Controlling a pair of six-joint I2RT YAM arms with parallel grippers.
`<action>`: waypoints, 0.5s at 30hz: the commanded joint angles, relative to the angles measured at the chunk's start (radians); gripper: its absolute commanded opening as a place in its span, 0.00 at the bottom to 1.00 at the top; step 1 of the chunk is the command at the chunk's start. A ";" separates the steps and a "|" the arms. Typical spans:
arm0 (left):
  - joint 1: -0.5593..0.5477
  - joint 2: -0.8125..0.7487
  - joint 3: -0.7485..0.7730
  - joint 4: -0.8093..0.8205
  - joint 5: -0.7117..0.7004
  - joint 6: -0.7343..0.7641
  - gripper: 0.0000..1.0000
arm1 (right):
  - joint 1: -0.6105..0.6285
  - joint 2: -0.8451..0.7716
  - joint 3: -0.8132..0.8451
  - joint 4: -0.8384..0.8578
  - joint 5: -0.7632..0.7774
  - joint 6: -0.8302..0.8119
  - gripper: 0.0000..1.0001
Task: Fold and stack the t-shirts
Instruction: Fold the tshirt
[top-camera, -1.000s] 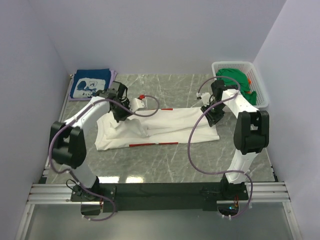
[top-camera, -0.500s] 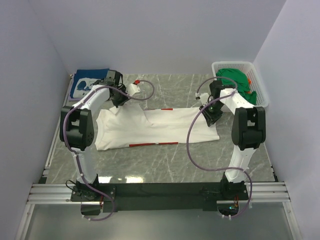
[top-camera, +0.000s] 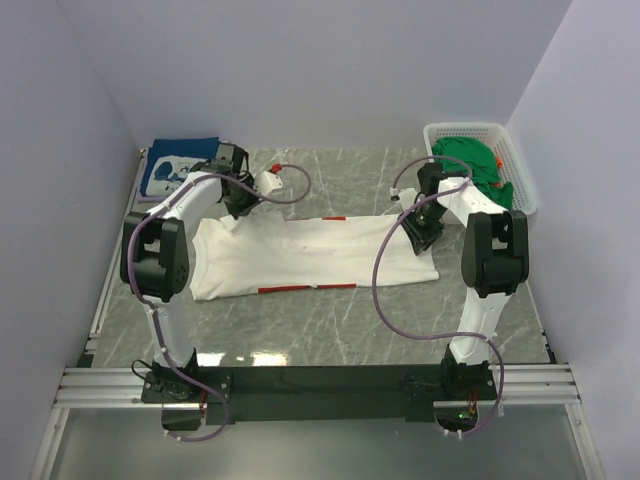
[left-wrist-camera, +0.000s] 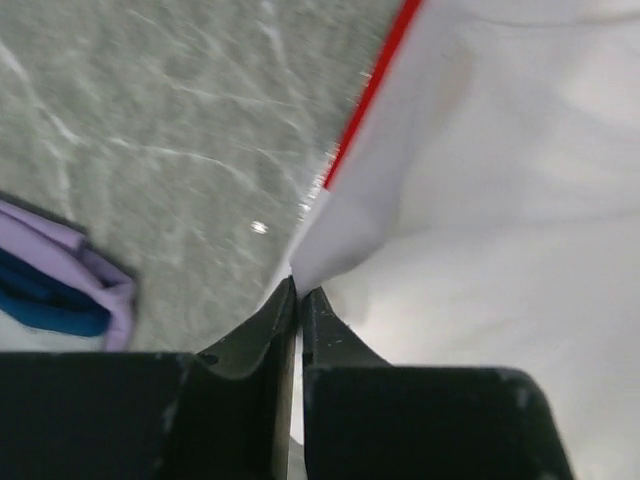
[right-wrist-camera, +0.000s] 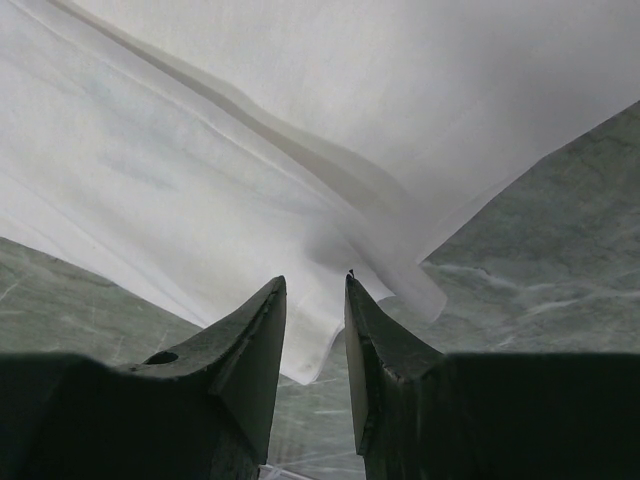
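One white t-shirt (top-camera: 310, 255), flat; one navy t-shirt (top-camera: 175, 170); green t-shirts (top-camera: 468, 158), number unclear, in one basket (top-camera: 522, 192). Left end effector (left-wrist-camera: 298, 295) pinches the white corner; right end effector (right-wrist-camera: 315, 285): grip cannot be told.

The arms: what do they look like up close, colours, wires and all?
The left arm and right arm have white shells and chunky black joints. A purple cable loops loosely along each. The left gripper and right gripper are black, each with two wedge-shaped fingers tapering to points.
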 joint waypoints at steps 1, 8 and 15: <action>-0.025 -0.106 -0.037 -0.100 0.019 -0.025 0.09 | -0.001 -0.019 0.018 0.013 -0.009 0.004 0.38; -0.115 -0.193 -0.151 -0.241 0.038 -0.027 0.17 | -0.001 -0.028 0.008 0.008 -0.007 0.001 0.38; -0.097 -0.172 -0.201 -0.337 0.064 0.030 0.49 | 0.002 -0.028 0.024 -0.006 -0.024 0.003 0.38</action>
